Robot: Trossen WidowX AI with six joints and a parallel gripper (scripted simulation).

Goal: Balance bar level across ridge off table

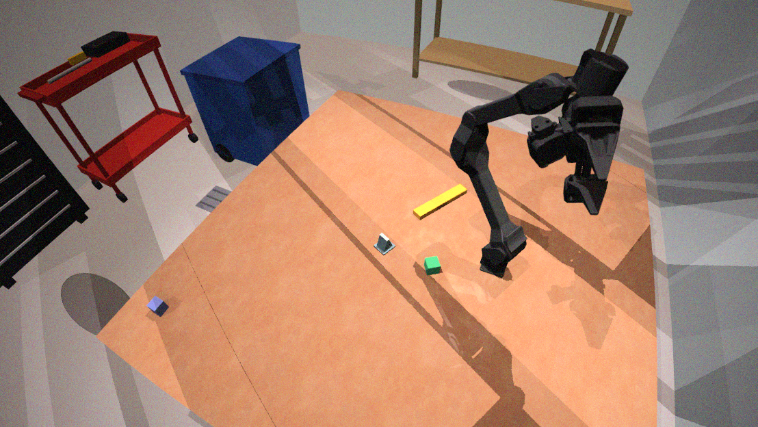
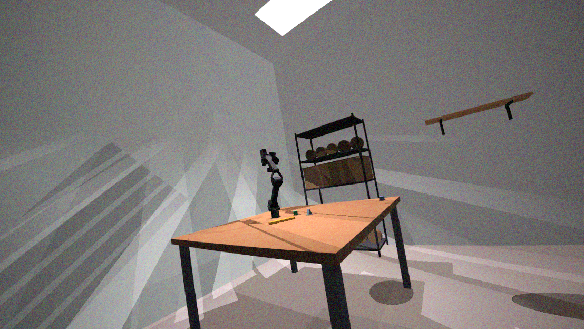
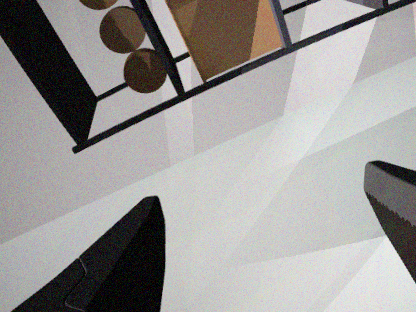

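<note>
- Claw (image 1: 599,193) (image 2: 263,152) (image 3: 266,192) spread, with nothing between the fingers; lifted high over the right side of the top view, well apart from the bar.
- Bar (image 1: 440,201) (image 2: 282,220) flat on the table, far and right of the ridge in the top view, slantwise. Not yet raised.
- Probably light and stiff, hardly fragile; perhaps slick on its smooth faces. Best pinched across the narrow width at mid-length — off-centre, likely to droop at the long end.
- Next, judging by the layout: turn the claw down, square to the bar, then lift and carry level.
- Ridge (image 1: 386,240) (image 2: 309,212) small and narrow on top, on a thin base. Likely to tip the bar with any off-centre set-down; release slowly.
- Green cube (image 1: 432,265) (image 2: 294,212) right of the ridge, slightly nearer — worth clearing with bar and fingers alike.
- Blue cube (image 1: 157,306) (image 2: 381,197) at the left of the top view, near the edge, out of the way.
- Table (image 1: 297,318) (image 2: 310,232) orange-brown, flat-looking, striped with shadows.
- Beyond, in the top view: red cart (image 1: 106,72) and black drawers (image 1: 40,209) left, blue bin (image 1: 241,58) left of centre, wooden bench (image 1: 493,58) far right.
- Elsewhere, a black rack (image 2: 329,126) (image 3: 50,75) against pale grey walls.
</note>
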